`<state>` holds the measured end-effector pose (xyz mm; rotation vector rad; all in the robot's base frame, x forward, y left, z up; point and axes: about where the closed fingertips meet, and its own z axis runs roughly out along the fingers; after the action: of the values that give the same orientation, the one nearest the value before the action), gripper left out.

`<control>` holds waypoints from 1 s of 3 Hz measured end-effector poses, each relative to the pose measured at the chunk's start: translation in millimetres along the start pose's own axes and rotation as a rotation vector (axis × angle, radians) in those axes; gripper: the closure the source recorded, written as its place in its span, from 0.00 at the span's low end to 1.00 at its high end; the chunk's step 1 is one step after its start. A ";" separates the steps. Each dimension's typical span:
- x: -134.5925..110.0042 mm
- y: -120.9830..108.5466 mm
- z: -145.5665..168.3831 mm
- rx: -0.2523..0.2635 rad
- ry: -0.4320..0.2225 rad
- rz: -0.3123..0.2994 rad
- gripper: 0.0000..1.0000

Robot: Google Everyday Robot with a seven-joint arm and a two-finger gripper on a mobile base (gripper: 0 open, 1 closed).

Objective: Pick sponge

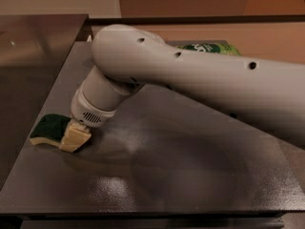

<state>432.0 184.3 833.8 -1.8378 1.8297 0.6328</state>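
The sponge [49, 128] has a dark green top over a pale yellow base. It lies flat near the left edge of the dark grey table [181, 175], towards the front. My gripper [74, 137] hangs from the big grey arm [190, 80] and is down at table level. It sits against the sponge's right end and hides that end. The rest of the sponge shows to the gripper's left.
A bright green snack bag [212, 47] lies at the back of the table, mostly hidden behind the arm. A shiny metal counter [33, 42] adjoins the table on the left. The table's left edge is close beside the sponge.
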 end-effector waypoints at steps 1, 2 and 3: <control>-6.2 -8.1 -10.8 -0.012 -0.015 0.005 0.87; -12.0 -23.3 -31.8 -0.015 -0.027 0.006 1.00; -17.8 -42.4 -60.9 -0.006 -0.037 -0.006 1.00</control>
<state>474.1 160.6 892.9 -1.8231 1.8000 0.6664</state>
